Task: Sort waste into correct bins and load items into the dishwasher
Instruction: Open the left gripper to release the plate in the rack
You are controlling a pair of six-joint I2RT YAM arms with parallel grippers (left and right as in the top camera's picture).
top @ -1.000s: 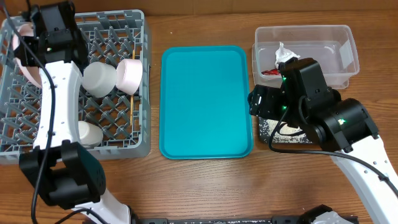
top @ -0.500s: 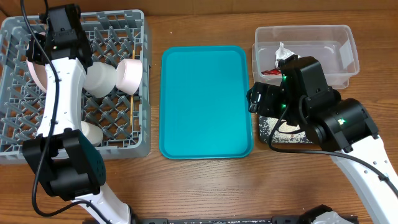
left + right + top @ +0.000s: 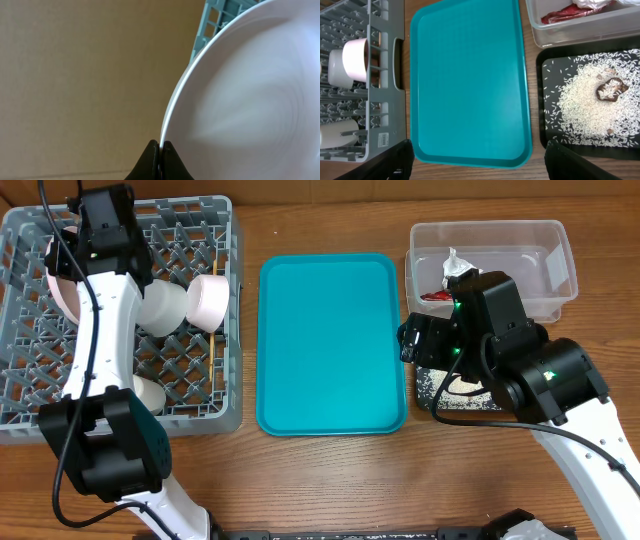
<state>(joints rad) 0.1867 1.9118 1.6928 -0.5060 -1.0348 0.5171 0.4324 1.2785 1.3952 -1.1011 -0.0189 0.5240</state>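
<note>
My left gripper is shut on the rim of the round white plate. It holds the plate on edge over the back left of the grey dish rack, where the plate's edge shows beside the arm. A pale pink bowl, a small white bowl and a white cup lie in the rack. My right gripper is open and empty above the teal tray's right side. The chopsticks are in the right side of the rack.
The clear tub holds the red wrapper and the napkin. The black tray holds rice grains and a brown lump. The teal tray lies between the rack and the bins.
My left gripper has moved a little to the right and back with the plate in it. The right arm has not moved.
</note>
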